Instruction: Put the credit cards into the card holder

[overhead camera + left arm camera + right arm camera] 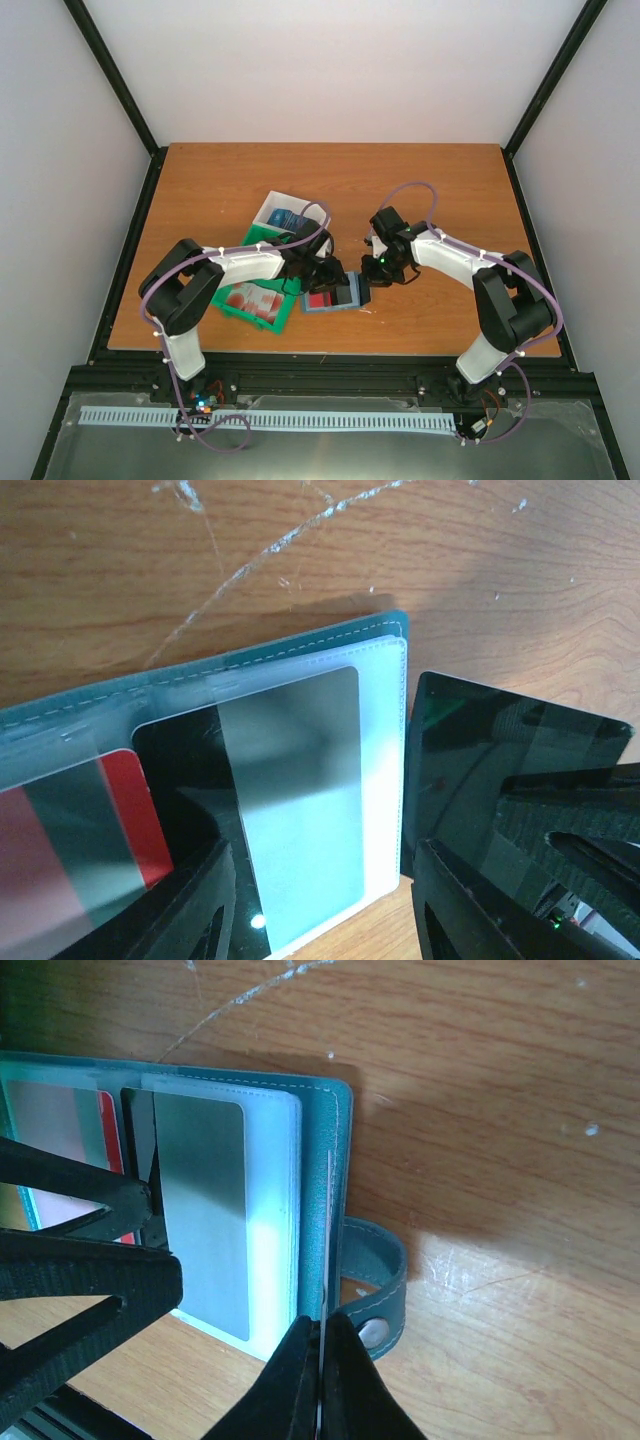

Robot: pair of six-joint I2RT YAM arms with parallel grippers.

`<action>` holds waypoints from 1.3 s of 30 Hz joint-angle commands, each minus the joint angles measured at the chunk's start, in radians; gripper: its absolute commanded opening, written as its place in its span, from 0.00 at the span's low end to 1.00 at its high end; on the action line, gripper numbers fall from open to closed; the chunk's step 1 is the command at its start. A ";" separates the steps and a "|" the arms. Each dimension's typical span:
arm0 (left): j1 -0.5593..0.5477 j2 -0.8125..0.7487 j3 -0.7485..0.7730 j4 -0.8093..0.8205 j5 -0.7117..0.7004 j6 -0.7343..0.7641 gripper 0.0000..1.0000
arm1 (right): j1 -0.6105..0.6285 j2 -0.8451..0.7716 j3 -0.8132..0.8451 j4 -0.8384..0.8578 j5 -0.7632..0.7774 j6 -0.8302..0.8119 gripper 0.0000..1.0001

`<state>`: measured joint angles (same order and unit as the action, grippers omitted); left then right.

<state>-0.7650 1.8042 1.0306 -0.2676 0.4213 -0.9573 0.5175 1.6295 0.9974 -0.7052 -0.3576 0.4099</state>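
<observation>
The teal card holder lies open on the table between my two arms. Its clear sleeves hold a dark card with a grey band and a red card. My left gripper is open, its jaws apart low over the sleeve pages. My right gripper is shut on a dark credit card. That card stands on edge along the holder's right side and shows edge-on in the right wrist view. The holder's strap with its snap sticks out beside it.
A green bin with red cards in it lies just left of the holder, under my left arm. A white bin holding a blue item stands behind it. The wooden table stretches behind and to the right.
</observation>
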 commanded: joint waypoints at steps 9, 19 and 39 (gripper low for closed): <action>-0.005 -0.038 0.018 -0.088 -0.058 0.047 0.43 | 0.005 -0.108 0.039 -0.060 0.055 -0.020 0.03; -0.006 0.010 0.012 -0.090 -0.058 0.062 0.18 | 0.007 -0.122 0.017 -0.030 -0.008 -0.013 0.03; -0.007 0.038 0.003 -0.171 -0.143 0.072 0.01 | 0.018 -0.038 0.016 -0.029 0.026 -0.015 0.03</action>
<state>-0.7650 1.8244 1.0298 -0.3584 0.3428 -0.9012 0.5259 1.5719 1.0069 -0.7361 -0.3550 0.4000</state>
